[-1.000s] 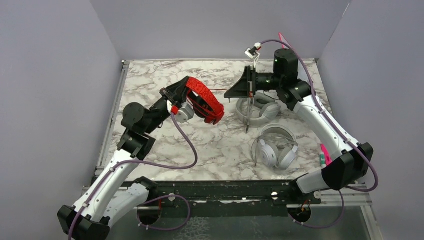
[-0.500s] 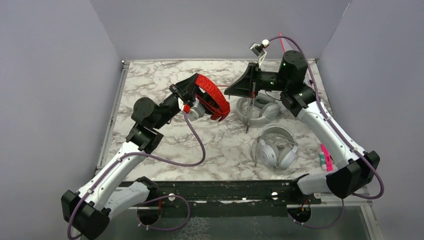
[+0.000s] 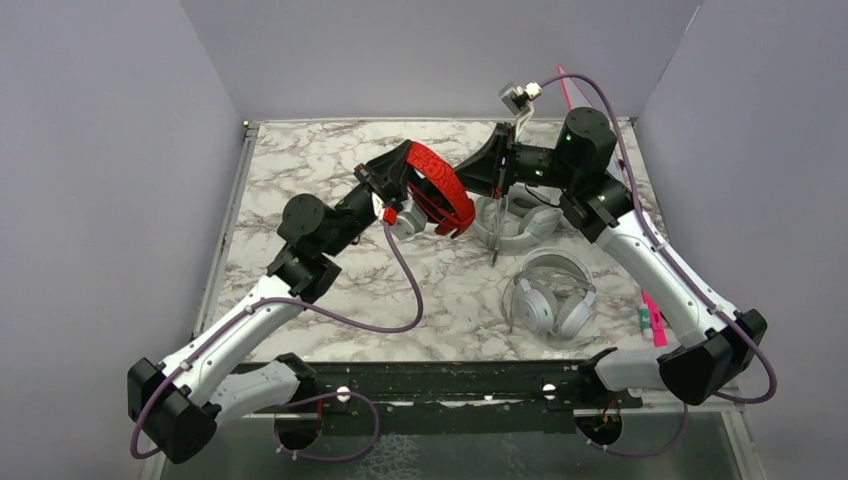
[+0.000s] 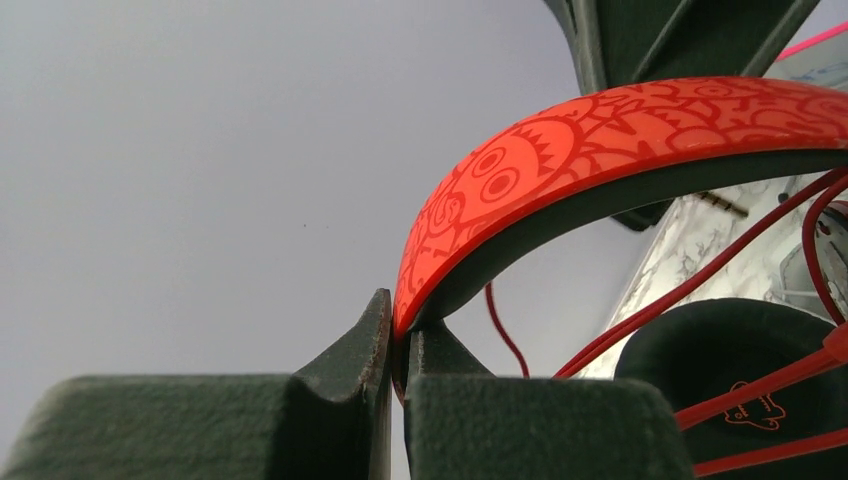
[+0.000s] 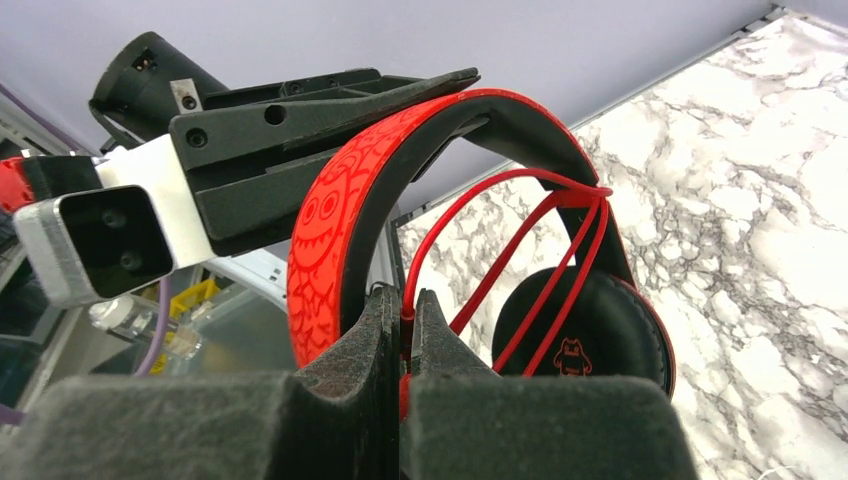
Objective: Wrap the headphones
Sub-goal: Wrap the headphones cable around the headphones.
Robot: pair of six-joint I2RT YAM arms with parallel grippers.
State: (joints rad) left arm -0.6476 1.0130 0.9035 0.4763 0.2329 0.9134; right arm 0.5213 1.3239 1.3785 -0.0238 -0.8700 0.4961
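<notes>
The red-and-black headphones (image 3: 438, 185) hang in the air over the back middle of the marble table (image 3: 300, 160). My left gripper (image 3: 395, 170) is shut on the patterned red headband (image 4: 600, 130) at its upper end. My right gripper (image 3: 465, 172) faces it from the right and is shut on the red cable (image 5: 408, 310). Loops of that cable (image 5: 520, 240) run across the band above a black ear cup (image 5: 585, 335). The light grey headphones (image 3: 515, 222) and the white-silver headphones (image 3: 550, 295) lie on the table below the right arm.
Grey walls close in the table on the left, back and right. A pink marker (image 3: 652, 310) lies by the right edge near the right arm's base. A metal rail (image 3: 225, 240) runs along the left edge.
My left arm has carried the red headphones to the right and further back, right up to the right gripper. The right gripper has risen a little. Both stay shut.
</notes>
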